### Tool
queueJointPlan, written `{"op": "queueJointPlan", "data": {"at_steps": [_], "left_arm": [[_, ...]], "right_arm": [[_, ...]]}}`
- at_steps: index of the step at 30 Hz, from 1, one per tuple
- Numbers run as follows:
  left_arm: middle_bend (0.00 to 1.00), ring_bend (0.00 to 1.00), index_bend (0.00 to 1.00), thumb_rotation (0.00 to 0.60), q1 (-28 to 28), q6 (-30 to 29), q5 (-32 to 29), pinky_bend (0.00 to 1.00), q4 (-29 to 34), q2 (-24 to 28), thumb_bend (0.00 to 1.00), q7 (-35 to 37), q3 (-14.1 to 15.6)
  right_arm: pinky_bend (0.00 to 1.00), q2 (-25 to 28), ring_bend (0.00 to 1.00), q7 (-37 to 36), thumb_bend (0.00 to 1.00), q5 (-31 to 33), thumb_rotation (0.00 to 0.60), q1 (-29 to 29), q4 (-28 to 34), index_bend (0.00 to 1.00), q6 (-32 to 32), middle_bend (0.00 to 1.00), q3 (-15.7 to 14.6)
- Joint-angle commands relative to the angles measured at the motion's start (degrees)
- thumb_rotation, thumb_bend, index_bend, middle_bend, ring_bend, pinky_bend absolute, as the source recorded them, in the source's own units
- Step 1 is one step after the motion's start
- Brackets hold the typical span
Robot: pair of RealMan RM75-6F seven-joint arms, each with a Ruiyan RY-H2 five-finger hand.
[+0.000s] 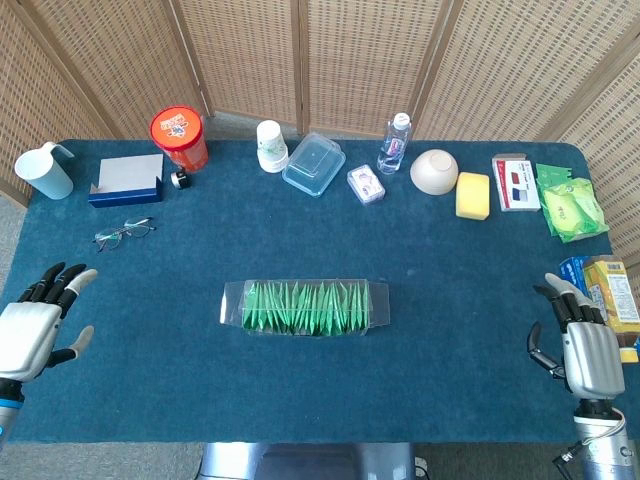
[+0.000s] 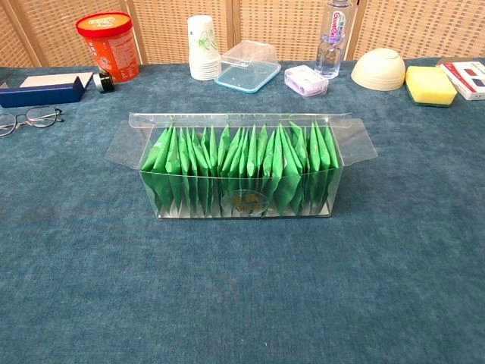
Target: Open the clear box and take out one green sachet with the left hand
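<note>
At the middle of the blue surface (image 1: 450,300) lies the clear box (image 1: 305,307), its long axis running left to right across the robot's front, packed with upright green sachets (image 2: 242,171). From the chest view its end flaps stand splayed outward and the top looks uncovered, so the opening step seems done or nearly so, though I cannot be sure no clear lid remains.

The left hand (image 1: 40,322) hovers at the near left edge of the surface, fingers spread and holding nothing. The box lies to its right and slightly forward, well apart. The right hand (image 1: 580,345) sits at the near right edge, likewise spread and holding nothing, about as far from the box as the left hand.

Nothing stands between the left hand and the box's left end; the glasses (image 1: 123,234) lie further back and left of that path. Along the far edge stand a red tub (image 1: 179,138), paper cups (image 1: 271,146), a plastic container (image 1: 314,164), a water bottle (image 1: 394,143), a bowl (image 1: 434,172) and a yellow sponge (image 1: 473,195), all clear of the reach
</note>
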State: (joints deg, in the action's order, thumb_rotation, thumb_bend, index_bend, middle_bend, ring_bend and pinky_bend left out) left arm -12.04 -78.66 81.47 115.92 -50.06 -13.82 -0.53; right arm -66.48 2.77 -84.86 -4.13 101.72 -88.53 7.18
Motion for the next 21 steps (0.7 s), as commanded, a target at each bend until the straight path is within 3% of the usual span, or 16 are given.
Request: {"op": "queueJointPlan", "data": {"at_steps": [1, 13, 21], "left_arm": [[0.11, 0.03, 0.11, 0.600, -0.1, 0.5, -0.1, 0.20, 0.1, -0.1, 0.35, 0.0, 0.0], [0.11, 0.03, 0.12, 0.600, -4.8, 7.7, 2.1, 0.20, 2.7, -2.0, 0.30, -2.4, -0.7], [0.11, 0.03, 0.12, 0.593, -11.0, 13.6, -1.0, 0.20, 4.6, -8.6, 0.29, -7.5, -3.9]], "right_arm": [[0.22, -0.1, 0.15, -0.1, 0.66, 0.0, 0.345, 0.0, 0.0, 0.21, 0.0, 0.17, 0.1], [0.22, -0.1, 0.15, -1.2, 0.66, -1.1, 0.346, 0.6, -0.1, 0.21, -1.5, 0.17, -0.2], [0.22, -0.2, 0.15, -1.3, 0.66, -1.2, 0.346, 1.6, -0.2, 0.21, -2.9, 0.17, -0.5]]}}
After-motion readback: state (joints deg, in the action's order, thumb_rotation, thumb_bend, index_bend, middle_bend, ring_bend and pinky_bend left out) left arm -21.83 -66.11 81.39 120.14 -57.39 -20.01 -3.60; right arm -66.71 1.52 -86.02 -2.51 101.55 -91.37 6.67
